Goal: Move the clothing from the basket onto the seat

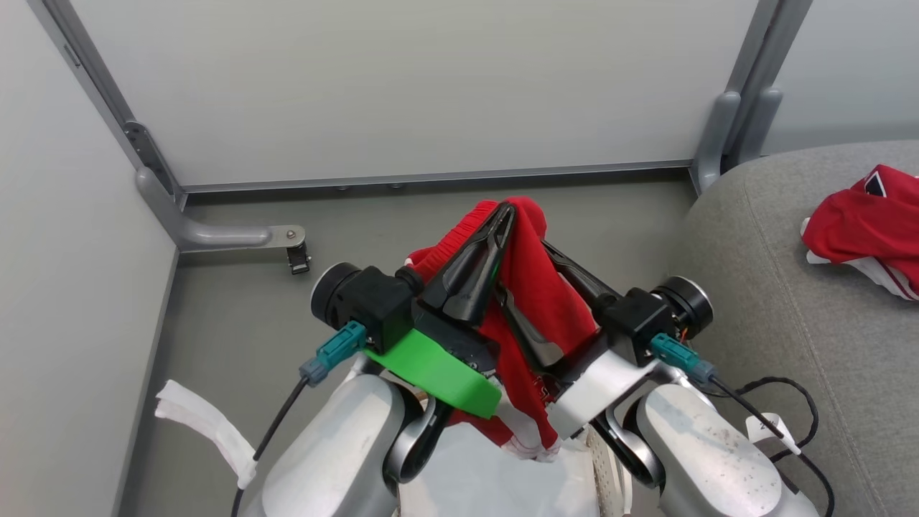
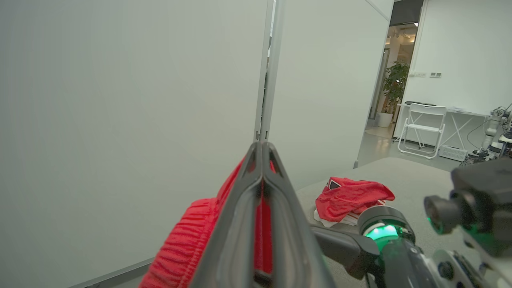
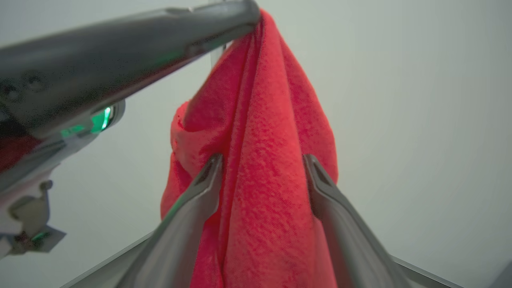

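My left gripper (image 1: 505, 210) is shut on the top of a red piece of clothing (image 1: 535, 301), which hangs from it above the basket (image 1: 609, 470). In the left wrist view, the left gripper (image 2: 262, 145) has the red cloth (image 2: 180, 248) pinched between its closed fingers. My right gripper (image 3: 263, 158) is open, one finger on each side of the hanging cloth (image 3: 260, 192). A second red garment (image 1: 861, 230) with white trim lies on the grey seat (image 1: 761, 301) at the right. It also shows in the left wrist view as a red garment (image 2: 352, 197) on the seat (image 2: 404, 176).
Pale partition panels (image 1: 402, 86) on grey metal feet (image 1: 215, 233) close the space ahead and to the left. A white tape tag is attached to the left arm's black cable at lower left. A black cable (image 1: 782, 409) lies on the seat's near edge.
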Motion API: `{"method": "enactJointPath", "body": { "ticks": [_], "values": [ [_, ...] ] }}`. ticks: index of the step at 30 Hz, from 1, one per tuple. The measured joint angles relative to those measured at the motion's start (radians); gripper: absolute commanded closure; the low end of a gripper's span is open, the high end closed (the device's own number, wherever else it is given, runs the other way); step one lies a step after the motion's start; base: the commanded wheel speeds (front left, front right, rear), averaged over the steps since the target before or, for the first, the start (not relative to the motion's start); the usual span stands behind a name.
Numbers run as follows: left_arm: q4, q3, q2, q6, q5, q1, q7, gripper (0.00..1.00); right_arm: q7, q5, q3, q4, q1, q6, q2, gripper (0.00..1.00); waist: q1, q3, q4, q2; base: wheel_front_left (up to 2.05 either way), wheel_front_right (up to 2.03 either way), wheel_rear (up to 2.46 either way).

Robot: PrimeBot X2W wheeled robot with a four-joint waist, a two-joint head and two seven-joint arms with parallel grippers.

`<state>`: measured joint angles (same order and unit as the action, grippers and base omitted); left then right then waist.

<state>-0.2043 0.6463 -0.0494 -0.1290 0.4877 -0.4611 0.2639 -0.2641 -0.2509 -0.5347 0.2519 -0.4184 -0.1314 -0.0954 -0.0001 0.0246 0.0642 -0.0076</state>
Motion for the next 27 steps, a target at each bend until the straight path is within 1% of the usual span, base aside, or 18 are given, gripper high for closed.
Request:
{"method": "enactJointPath", "body": {
  "ticks": [6, 7, 9, 11, 16, 26, 27],
  "values": [
    [0.007, 0.046, 0.000, 0.000, 0.016, 0.000, 0.000, 1.00, 0.000, 0.021, -0.002, 0.139, -0.003, 0.000, 0.028, 0.00, 0.0000, -0.007, 0.032, 0.0000, 0.00, 0.00, 0.00],
    [0.008, 0.052, 0.000, 0.000, 0.019, 0.000, 0.000, 1.00, 0.000, 0.020, -0.007, 0.167, -0.003, 0.000, 0.030, 0.25, 0.0000, -0.009, 0.037, 0.0000, 0.00, 0.00, 0.00],
    [0.008, 0.063, 0.000, 0.000, 0.022, 0.000, 0.000, 1.00, 0.000, 0.003, -0.014, 0.210, -0.003, 0.000, 0.039, 1.00, 0.0000, -0.011, 0.048, 0.0000, 0.00, 0.00, 0.00],
    [0.007, 0.064, 0.000, 0.000, 0.023, 0.000, 0.000, 1.00, 0.000, -0.018, -0.026, 0.241, -0.003, 0.000, 0.041, 1.00, 0.0000, -0.012, 0.055, 0.0000, 0.00, 0.00, 0.00],
    [0.005, 0.057, 0.000, 0.000, 0.027, 0.000, 0.000, 1.00, 0.000, -0.048, -0.030, 0.254, -0.004, 0.000, 0.043, 1.00, 0.0000, -0.009, 0.059, 0.0000, 0.00, 0.00, 0.00],
    [0.007, 0.034, 0.000, 0.002, 0.022, 0.012, 0.000, 1.00, 0.000, -0.073, -0.013, 0.239, -0.008, 0.000, 0.045, 1.00, 0.0000, -0.004, 0.024, 0.0000, 0.00, 0.00, 0.00],
    [0.004, 0.033, 0.000, 0.003, 0.023, 0.015, 0.000, 0.64, 0.000, -0.073, -0.010, 0.237, -0.008, 0.000, 0.045, 1.00, 0.0000, -0.002, 0.017, 0.0000, 0.00, 0.00, 0.00]
  ]
}}
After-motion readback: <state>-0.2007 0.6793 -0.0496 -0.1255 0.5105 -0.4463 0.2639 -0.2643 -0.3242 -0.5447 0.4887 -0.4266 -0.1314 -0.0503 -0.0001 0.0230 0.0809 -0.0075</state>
